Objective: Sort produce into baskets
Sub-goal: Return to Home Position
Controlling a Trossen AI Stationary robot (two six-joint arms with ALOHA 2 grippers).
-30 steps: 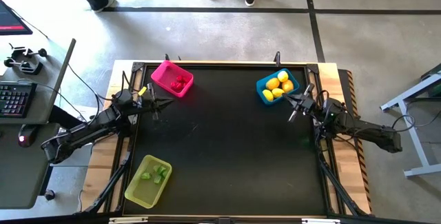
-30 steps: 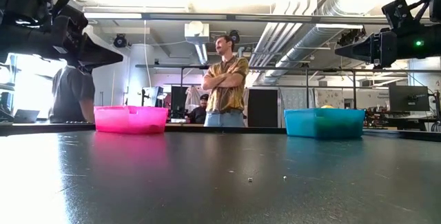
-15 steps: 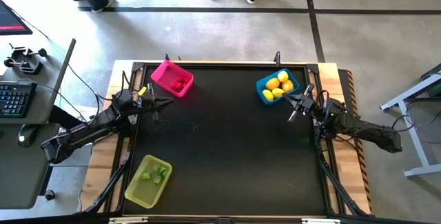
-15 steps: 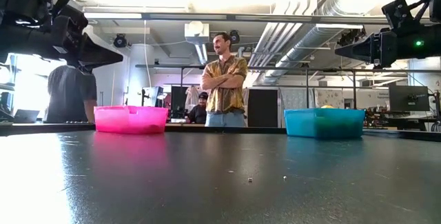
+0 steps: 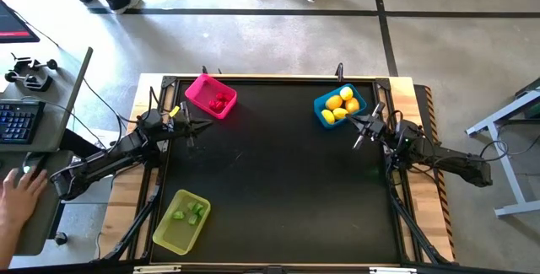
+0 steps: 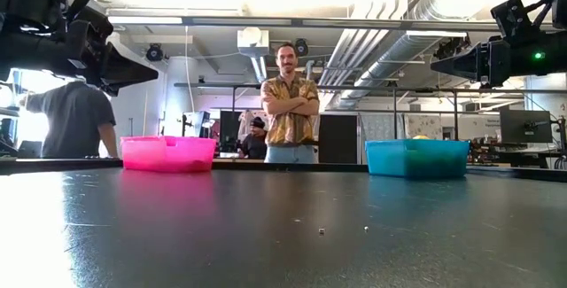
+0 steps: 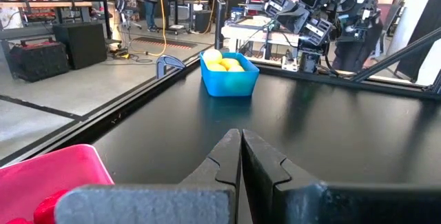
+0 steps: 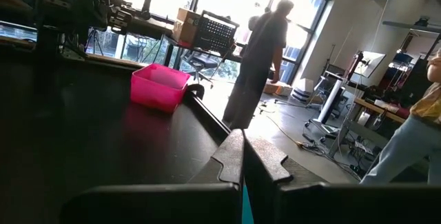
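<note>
Several yellow lemons (image 5: 339,105) heaped in the blue basket (image 5: 319,105), just beside the right gripper (image 5: 358,131), a little past its tips toward the far edge, not touching. Small red pieces (image 5: 219,101) in the pink basket (image 5: 201,90), near the left gripper (image 5: 191,127), likewise just past its tips toward the far edge. Small green pieces (image 5: 187,213) in the yellow-green basket (image 5: 173,236), well apart from both grippers, back from the left one toward the near edge on that arm's side.

Left gripper raised above the black surface (image 5: 278,181) at its own side edge, narrowed to a hairline slit and holding nothing, pointed across toward the blue basket. Right gripper raised at the opposite side edge, pressed together the same way, empty, pointed across toward the pink basket.

Beyond the far edge, between the two grippers in the low view, one person (image 6: 290,102) standing with arms crossed. Behind the left gripper in that view, a second person (image 6: 75,121) in a grey top, turned away. Outward of the left arm, a hand (image 5: 21,191) resting on a desk (image 5: 51,97), near a keyboard (image 5: 17,122).
</note>
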